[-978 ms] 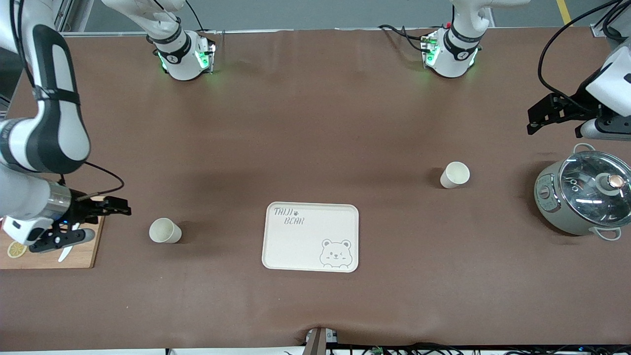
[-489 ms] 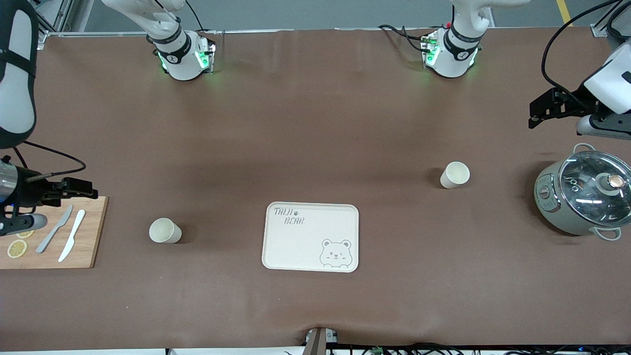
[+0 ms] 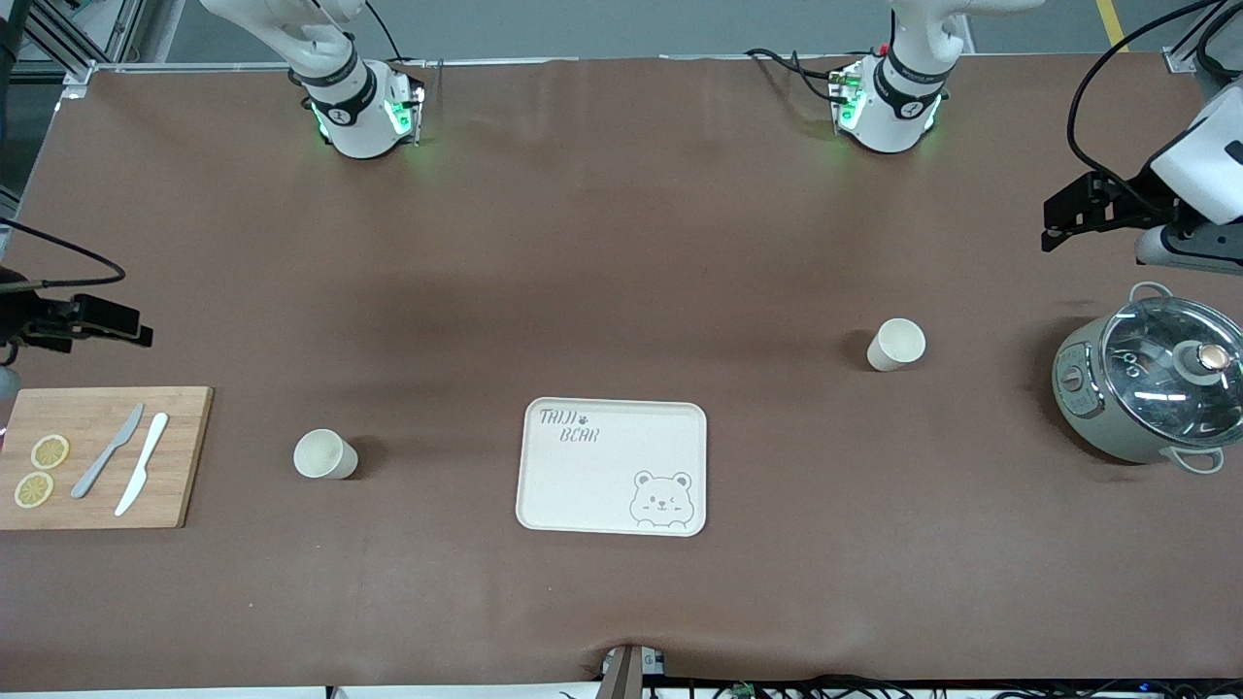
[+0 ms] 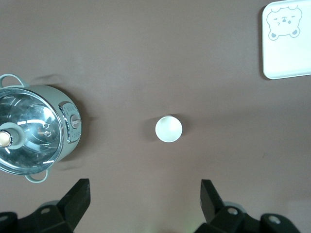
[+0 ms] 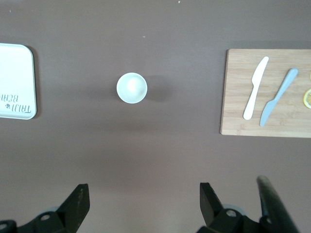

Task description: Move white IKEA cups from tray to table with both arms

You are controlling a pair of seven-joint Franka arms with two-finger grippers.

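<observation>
Both grippers spread wide and empty, high over the table — neither touches a cup.

The left gripper (image 4: 143,201) hangs over bare table at the left arm's end, fingers (image 4: 77,194) far apart; one white cup (image 3: 895,344) stands upright on the table, the grey lidded pot (image 3: 1146,391) at about its four o'clock in the front view. The right gripper (image 5: 141,204) is over the right arm's end, its fingers (image 5: 77,200) equally wide, holding nothing. The other white cup (image 3: 324,454) stands upright between the wooden board (image 3: 184,456) and the bear tray (image 3: 612,485) — at the tray's nine o'clock, apart from both. The first cup sits at the tray's two o'clock.
</observation>
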